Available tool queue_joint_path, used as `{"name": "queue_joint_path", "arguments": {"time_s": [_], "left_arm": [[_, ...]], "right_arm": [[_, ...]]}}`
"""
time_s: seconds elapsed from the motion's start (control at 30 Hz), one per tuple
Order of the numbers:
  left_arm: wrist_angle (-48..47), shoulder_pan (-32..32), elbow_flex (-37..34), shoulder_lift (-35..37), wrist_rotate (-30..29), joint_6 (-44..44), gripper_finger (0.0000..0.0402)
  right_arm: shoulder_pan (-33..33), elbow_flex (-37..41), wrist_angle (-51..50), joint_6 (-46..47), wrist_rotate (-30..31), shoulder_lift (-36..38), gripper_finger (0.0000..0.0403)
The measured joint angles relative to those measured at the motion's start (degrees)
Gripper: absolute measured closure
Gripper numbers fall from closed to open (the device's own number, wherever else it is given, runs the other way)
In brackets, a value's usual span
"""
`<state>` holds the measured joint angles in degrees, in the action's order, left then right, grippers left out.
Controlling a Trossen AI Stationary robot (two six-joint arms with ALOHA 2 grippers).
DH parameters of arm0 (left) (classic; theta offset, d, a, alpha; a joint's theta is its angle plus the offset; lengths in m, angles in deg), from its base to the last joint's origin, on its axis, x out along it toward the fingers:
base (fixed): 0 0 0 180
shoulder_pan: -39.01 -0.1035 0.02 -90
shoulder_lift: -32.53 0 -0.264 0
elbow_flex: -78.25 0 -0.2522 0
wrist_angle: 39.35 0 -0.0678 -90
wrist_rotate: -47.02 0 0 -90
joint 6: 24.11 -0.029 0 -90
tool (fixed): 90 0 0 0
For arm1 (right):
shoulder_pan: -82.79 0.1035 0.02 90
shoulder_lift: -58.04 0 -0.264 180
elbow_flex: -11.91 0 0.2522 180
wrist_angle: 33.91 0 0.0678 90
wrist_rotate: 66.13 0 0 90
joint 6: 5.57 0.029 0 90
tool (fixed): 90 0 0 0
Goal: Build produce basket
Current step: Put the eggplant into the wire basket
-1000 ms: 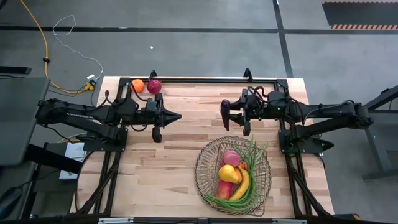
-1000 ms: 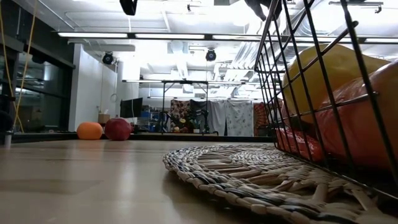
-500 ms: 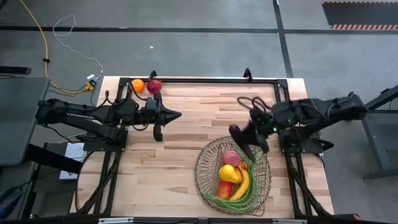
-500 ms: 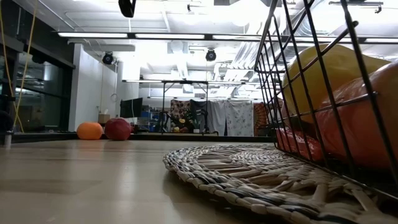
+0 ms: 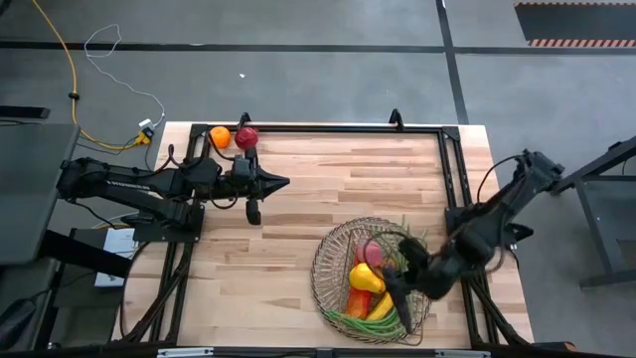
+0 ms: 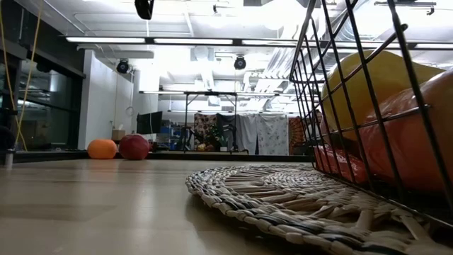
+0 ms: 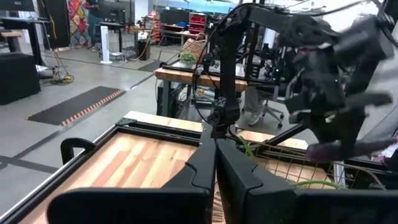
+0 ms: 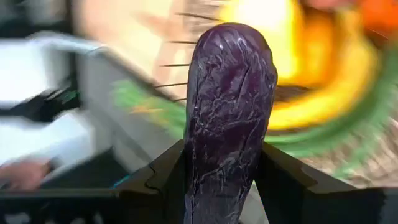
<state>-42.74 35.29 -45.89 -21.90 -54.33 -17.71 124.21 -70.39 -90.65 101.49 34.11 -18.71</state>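
Between the fingers of the right end effector (image 8: 227, 186) a purple eggplant (image 8: 229, 106) is clamped, held over the right side of the wire basket (image 5: 328, 249). Inside the basket a yellow pear (image 5: 364, 277), a banana (image 5: 384, 301), a pink peach (image 5: 366, 254) and green beans (image 5: 350, 319) are seen. Over the left of the worktop (image 5: 318, 189) the left end effector (image 5: 280, 183) is kept with fingers together. An orange (image 5: 219, 136) and a dark red apple (image 5: 246, 137) are lying at the far left corner.

The tabletop (image 5: 328, 189) is showing pale, matt wood planks. The basket (image 5: 333, 261) is showing as thin dark wire over a woven straw mat (image 6: 283, 195). The eggplant (image 8: 227, 106) is looking glossy, purple and wrinkled.
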Motion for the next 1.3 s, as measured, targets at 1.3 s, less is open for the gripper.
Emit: {"name": "queue_joint_path", "arguments": {"time_s": [1.3], "left_arm": [[-0.33, -0.04, 0.00, 0.00, -1.51, -4.66, 0.0399]], "right_arm": [[-2.43, 0.04, -11.22, 11.42, -4.48, -17.75, 0.0245]]}}
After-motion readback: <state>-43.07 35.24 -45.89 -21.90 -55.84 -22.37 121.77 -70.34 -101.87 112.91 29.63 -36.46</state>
